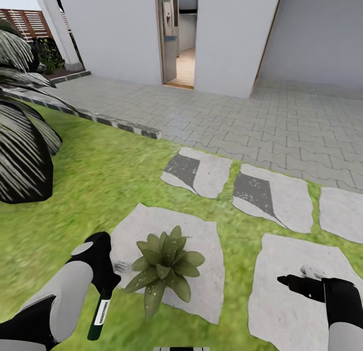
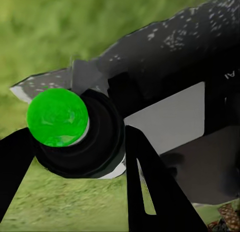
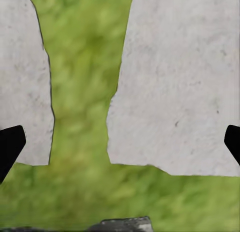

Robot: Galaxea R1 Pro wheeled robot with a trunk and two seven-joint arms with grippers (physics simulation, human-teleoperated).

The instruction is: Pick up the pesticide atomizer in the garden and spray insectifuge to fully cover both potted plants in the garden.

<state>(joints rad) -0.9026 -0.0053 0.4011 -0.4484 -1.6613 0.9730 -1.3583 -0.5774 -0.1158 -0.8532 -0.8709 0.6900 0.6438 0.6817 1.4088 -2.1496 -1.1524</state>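
One potted plant (image 1: 164, 270), a low rosette of pointed green leaves with pale specks, sits on a grey stepping stone (image 1: 201, 285) in the lawn of the garden (image 1: 101, 179). Just left of it, my left gripper (image 1: 107, 282) is shut on the pesticide atomizer (image 1: 100, 313). The dark-green bottle with its white label hangs down, and a pale grey part of the gripper points toward the plant. In the left wrist view the bottle end (image 2: 57, 117) shows bright green between the black fingers (image 2: 150, 187). My right gripper (image 1: 301, 276) hovers open over another stone (image 1: 287, 300), its fingertips (image 3: 10, 144) spread wide.
A big striped-leaf palm-like plant (image 1: 20, 149) stands at the left. More stepping stones (image 1: 272, 194) lead to a grey paved terrace (image 1: 252, 119) behind a kerb (image 1: 116, 121). White house walls with an open doorway (image 1: 181, 43) rise beyond. A brown slatted fence (image 1: 25, 20) is far left.
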